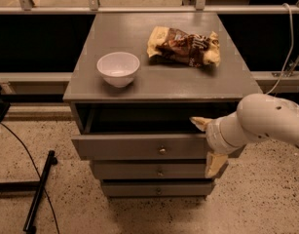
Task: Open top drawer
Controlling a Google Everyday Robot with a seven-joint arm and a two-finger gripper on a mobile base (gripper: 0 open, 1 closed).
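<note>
The top drawer point(129, 147) of the grey cabinet stands pulled out partway, its dark inside showing behind the flat front. A small round metal knob point(162, 150) sits at the centre of the front. My gripper point(207, 144) is at the drawer's right end, on the white arm coming in from the right. It is open: one cream fingertip point(199, 123) lies over the top edge of the front, the other point(214, 164) hangs below it, in front of the second drawer.
A white bowl point(118, 68) and a crumpled snack bag point(184, 46) lie on the cabinet top point(154, 84). Two narrower drawers point(154, 171) are shut below. A black stand leg point(39, 191) lies on the floor at left. A cable point(287, 43) hangs at right.
</note>
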